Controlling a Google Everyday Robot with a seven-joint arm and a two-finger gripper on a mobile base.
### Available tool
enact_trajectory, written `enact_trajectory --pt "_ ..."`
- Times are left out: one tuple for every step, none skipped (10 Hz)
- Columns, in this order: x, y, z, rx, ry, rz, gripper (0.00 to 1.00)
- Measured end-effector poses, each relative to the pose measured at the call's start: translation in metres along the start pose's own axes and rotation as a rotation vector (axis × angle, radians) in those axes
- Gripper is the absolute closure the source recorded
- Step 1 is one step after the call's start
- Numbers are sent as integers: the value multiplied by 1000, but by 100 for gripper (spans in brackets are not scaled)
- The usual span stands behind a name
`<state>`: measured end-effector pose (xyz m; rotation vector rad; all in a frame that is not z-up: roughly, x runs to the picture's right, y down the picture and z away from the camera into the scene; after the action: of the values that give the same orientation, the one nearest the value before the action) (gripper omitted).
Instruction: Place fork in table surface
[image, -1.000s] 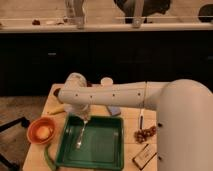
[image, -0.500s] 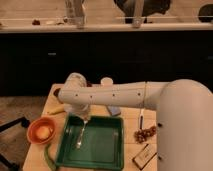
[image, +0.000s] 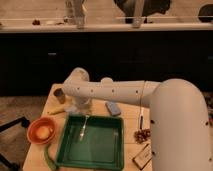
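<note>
Fork (image: 82, 128) lies slanted over the left half of the green tray (image: 104, 148), its upper end up near the tray's back rim and its lower end pointing toward the middle of the tray floor. It is not on the bench (image: 129, 119). Whether it rests on the tray floor or hangs just above it cannot be told.

The gripper (image: 82, 110) sits right above the fork's upper end, at the tray's back-left edge, tucked under the white wrist. Whether it grips the fork or is apart from it cannot be told. The arm (image: 117, 93) runs from the big white body at the right, across the bench, to that wrist at the left.

Left of the tray stands 1 orange bowl (image: 42, 131) with something pale inside. A curved green thing (image: 48, 156) lies along the tray's left side, near the bench's front. A yellow item (image: 57, 111) and a small dark cup (image: 59, 95) sit at the back-left corner. Just behind the tray's back-right corner is a pale blue object (image: 113, 108). Right of the tray lie a thin dark-handled utensil (image: 141, 121), a reddish cluster (image: 143, 135) and a small packet (image: 142, 156), all close to the robot's body.
</note>
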<state>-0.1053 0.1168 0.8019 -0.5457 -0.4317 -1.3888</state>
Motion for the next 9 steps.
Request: enact_trajectory --pt "6 1 1 -2 -5 -3 100" --pt "13 2 3 -4 -12 -7 100" --pt "21 5 5 -7 -18 -8 100" --pt "25 7 6 -8 -21 -8 100" --pt "32 10 7 -10 -24 -4 100" --pt "38 13 10 -13 -28 1 100" --pt "43 14 12 -14 -31 6 100" --pt "48 16 15 -18 -37 12 100" --pt "55 17 21 -24 -47 21 100"
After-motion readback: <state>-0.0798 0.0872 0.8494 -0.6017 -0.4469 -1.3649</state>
